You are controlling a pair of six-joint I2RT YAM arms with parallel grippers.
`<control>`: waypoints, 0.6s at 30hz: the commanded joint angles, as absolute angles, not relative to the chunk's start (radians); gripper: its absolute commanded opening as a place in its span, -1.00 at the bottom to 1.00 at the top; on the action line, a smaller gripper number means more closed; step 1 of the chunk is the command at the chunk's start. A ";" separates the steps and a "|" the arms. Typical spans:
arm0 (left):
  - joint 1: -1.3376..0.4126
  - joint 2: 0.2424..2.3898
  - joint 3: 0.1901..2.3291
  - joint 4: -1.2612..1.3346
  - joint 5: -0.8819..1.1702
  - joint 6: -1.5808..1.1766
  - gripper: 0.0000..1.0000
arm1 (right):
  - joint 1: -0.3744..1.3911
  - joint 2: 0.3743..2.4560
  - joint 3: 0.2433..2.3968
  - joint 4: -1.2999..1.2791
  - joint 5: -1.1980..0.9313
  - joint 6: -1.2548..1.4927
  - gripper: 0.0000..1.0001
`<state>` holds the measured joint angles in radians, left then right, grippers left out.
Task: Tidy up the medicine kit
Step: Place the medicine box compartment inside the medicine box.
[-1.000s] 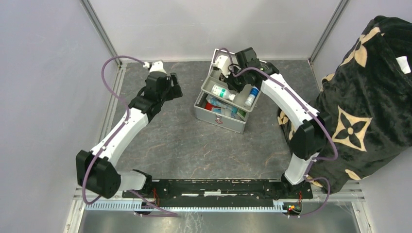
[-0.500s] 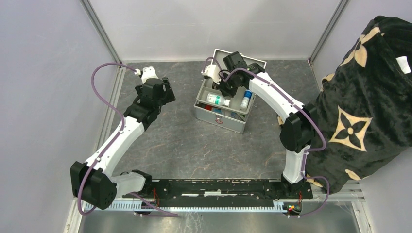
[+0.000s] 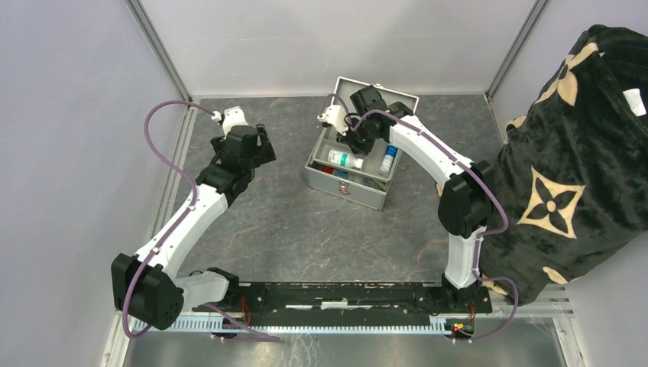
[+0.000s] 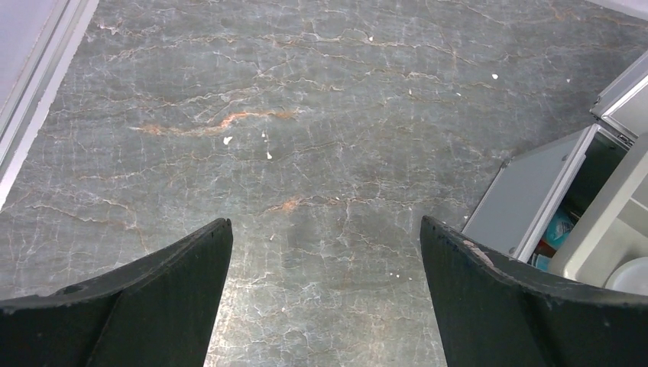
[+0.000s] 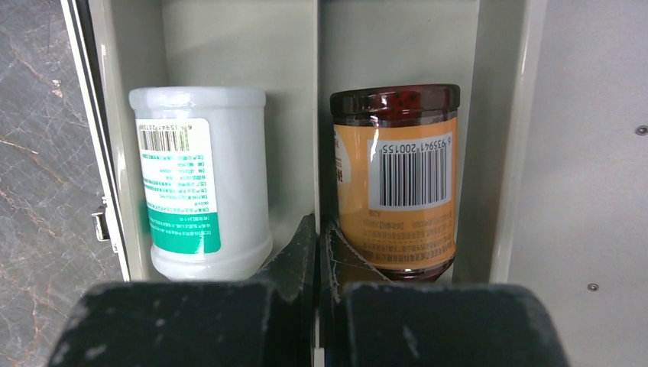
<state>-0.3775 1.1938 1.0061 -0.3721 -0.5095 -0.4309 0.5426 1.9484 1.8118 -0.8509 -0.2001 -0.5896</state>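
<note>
Upper centre of the top view, the medicine kit [image 3: 348, 189] stands open on the worktop [image 4: 229, 115]. Its divided tray [image 5: 317, 115] holds a white bottle [image 5: 200, 191] and a brown jar [image 5: 397, 176] in neighbouring compartments. The right end effector [image 5: 317, 229] is pinched closed on the tray's centre divider; the left end effector [image 4: 325, 228] is spread wide, holding nothing.

Left fingers [image 4: 137, 306] spread wide, right fingers [image 5: 294, 256] pressed together on the tray's centre divider.

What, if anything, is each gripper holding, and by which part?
Right gripper pinches the grey tray by its centre divider, between the white bottle and brown bottle. Left gripper, open, holds nothing.
</note>
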 commanded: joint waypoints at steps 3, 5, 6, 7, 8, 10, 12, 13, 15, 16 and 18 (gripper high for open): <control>-0.377 1.192 1.014 -0.347 -0.541 -0.436 0.96 | 0.542 1.942 1.807 -0.765 -0.254 -0.605 -1.00; -0.377 1.192 1.014 -0.347 -0.539 -0.436 0.96 | 0.542 1.948 1.806 -0.767 -0.271 -0.609 -1.00; -0.377 1.192 1.014 -0.347 -0.538 -0.436 0.96 | 0.542 1.952 1.804 -0.766 -0.279 -0.610 -1.00; -0.377 1.193 1.014 -0.347 -0.537 -0.436 0.96 | 0.543 1.955 1.804 -0.765 -0.290 -0.611 -1.00; -0.377 1.195 1.014 -0.347 -0.535 -0.436 0.96 | 0.543 1.957 1.801 -0.763 -0.299 -0.613 -1.00; -0.377 1.200 1.015 -0.347 -0.530 -0.436 0.96 | 0.542 1.958 1.793 -0.752 -0.311 -0.611 -1.00; -0.376 1.201 1.015 -0.347 -0.528 -0.436 0.96 | 0.542 1.963 1.788 -0.743 -0.321 -0.609 -1.00; -0.377 1.202 1.015 -0.347 -0.527 -0.436 0.96 | 0.542 1.966 1.785 -0.742 -0.322 -0.607 -1.00; -0.376 1.206 1.017 -0.348 -0.525 -0.436 0.96 | 0.541 1.974 1.783 -0.742 -0.319 -0.602 -1.00; -0.377 1.208 1.018 -0.349 -0.524 -0.436 0.96 | 0.541 1.976 1.780 -0.739 -0.316 -0.600 -1.00; -0.376 1.210 1.019 -0.348 -0.521 -0.437 0.96 | 0.540 1.973 1.760 -0.724 -0.312 -0.585 -1.00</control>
<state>-0.3775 1.2022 1.0061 -0.3721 -0.5144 -0.4309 0.5423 1.9862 1.7679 -0.8158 -0.2844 -0.5957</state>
